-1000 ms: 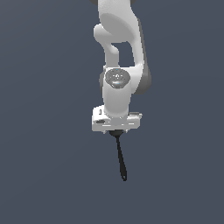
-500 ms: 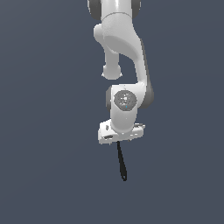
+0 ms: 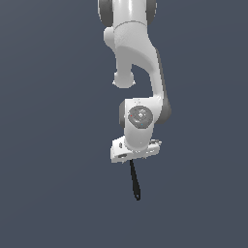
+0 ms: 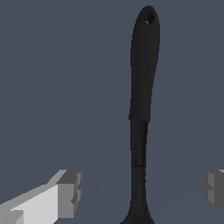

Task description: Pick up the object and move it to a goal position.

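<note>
The gripper (image 4: pixel 138 188) hovers with its fingers (image 4: pixel 70 192) spread wide, one either side of the spoon (image 4: pixel 142 87) and touching neither. The spoon lies directly beneath, handle running between the fingers, apparently lined up so closing would catch the thin shaft.

Utensil (image 4: pixel 141 109) head cut off by wrist view's edge; tool (image 3: pixel 131 161) fingers hidden behind hand in exterior view.
</note>
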You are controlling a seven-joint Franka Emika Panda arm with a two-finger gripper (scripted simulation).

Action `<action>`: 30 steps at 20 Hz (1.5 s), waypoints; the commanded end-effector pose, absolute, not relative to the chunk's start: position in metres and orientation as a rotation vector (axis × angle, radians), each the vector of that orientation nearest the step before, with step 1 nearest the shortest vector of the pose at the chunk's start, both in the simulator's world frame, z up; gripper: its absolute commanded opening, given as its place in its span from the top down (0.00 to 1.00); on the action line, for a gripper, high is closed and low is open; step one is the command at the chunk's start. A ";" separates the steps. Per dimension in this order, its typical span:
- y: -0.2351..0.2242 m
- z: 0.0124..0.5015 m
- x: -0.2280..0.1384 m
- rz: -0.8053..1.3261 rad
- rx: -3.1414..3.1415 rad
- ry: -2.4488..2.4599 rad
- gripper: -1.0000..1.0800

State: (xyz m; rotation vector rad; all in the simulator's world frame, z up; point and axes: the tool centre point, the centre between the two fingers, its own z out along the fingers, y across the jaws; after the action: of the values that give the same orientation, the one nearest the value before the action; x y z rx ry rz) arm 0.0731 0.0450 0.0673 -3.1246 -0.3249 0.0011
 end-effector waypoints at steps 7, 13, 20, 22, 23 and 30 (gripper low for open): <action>0.045 0.038 0.073 0.001 -3.125 -0.327 0.04; 0.045 0.017 0.073 0.000 -3.124 -0.328 0.04; 0.045 0.017 0.074 0.000 -3.124 -0.328 1.00; 0.045 0.017 0.074 0.000 -3.124 -0.328 1.00; 0.045 0.017 0.074 0.000 -3.124 -0.328 1.00; 0.044 0.019 0.073 0.001 -3.125 -0.327 1.00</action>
State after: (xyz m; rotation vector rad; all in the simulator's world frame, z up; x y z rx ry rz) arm 0.0730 0.0444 0.0173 -3.1248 -0.3266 0.0033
